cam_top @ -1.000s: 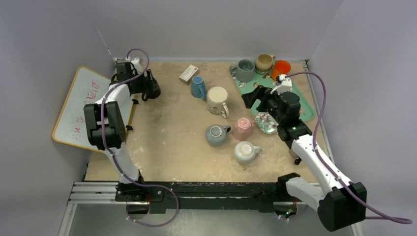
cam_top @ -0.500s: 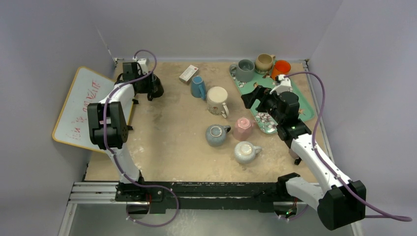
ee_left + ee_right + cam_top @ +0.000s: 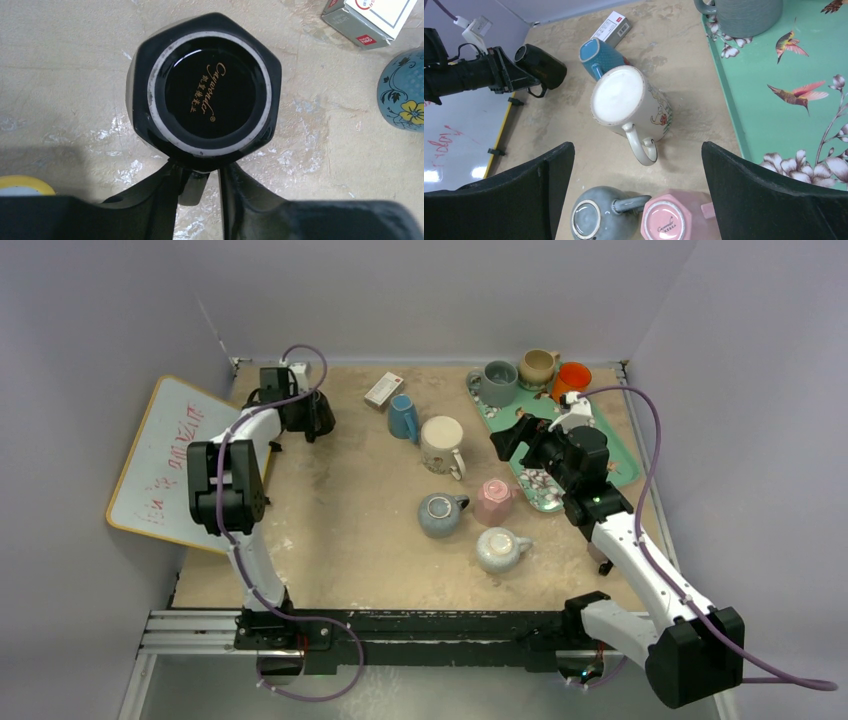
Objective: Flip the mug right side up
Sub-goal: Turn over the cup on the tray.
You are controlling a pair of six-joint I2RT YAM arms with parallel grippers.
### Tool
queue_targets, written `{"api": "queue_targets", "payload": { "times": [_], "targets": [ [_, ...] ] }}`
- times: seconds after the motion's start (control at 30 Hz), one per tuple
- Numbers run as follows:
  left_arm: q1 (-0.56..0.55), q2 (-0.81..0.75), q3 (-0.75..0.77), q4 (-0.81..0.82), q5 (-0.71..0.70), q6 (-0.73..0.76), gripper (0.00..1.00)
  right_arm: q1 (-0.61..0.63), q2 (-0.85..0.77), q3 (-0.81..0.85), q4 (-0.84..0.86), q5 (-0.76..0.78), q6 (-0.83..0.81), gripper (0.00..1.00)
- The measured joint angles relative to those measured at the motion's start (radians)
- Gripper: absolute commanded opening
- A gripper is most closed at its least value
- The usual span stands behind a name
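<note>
A black mug [image 3: 202,85] stands upside down at the far left of the table, its base with gold lettering facing up. My left gripper [image 3: 200,175] is closing on its handle, a finger on each side. The top view shows this gripper [image 3: 305,415] beside the black mug [image 3: 320,418], low over the table. Over the tray's near edge my right gripper [image 3: 505,445] hovers open, and nothing lies between its wide fingers [image 3: 544,190]. From there the black mug [image 3: 541,65] shows at the far left.
Mid-table stand a cream mug [image 3: 441,443], a blue mug [image 3: 403,417], and upside-down grey [image 3: 438,515], pink [image 3: 493,500] and pale [image 3: 497,549] mugs. A green tray [image 3: 620,455] holds three mugs. A small box [image 3: 383,390] and a whiteboard [image 3: 160,460] lie left.
The left gripper's jaws have closed in on the black mug's handle, and the left arm has shifted slightly right. The right arm has not moved.
</note>
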Motion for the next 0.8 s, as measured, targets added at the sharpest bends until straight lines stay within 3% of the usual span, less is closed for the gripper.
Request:
{"api": "queue_targets", "payload": {
  "times": [0.1, 0.27, 0.67, 0.8],
  "targets": [
    [-0.011, 0.006, 0.015, -0.015, -0.017, 0.006, 0.12, 0.0, -0.001, 0.0, 0.0, 0.0, 0.0, 0.99],
    [-0.03, 0.018, 0.036, -0.023, -0.046, 0.005, 0.0, 0.0, -0.002, 0.0, 0.0, 0.0, -0.003, 0.99],
    [-0.032, 0.022, 0.134, -0.212, -0.029, -0.122, 0.0, 0.0, -0.002, 0.0, -0.025, 0.038, 0.043, 0.99],
    [-0.032, 0.021, 0.141, -0.253, -0.008, -0.186, 0.0, 0.0, 0.0, 0.0, -0.023, 0.031, 0.038, 0.94]
  ]
}}
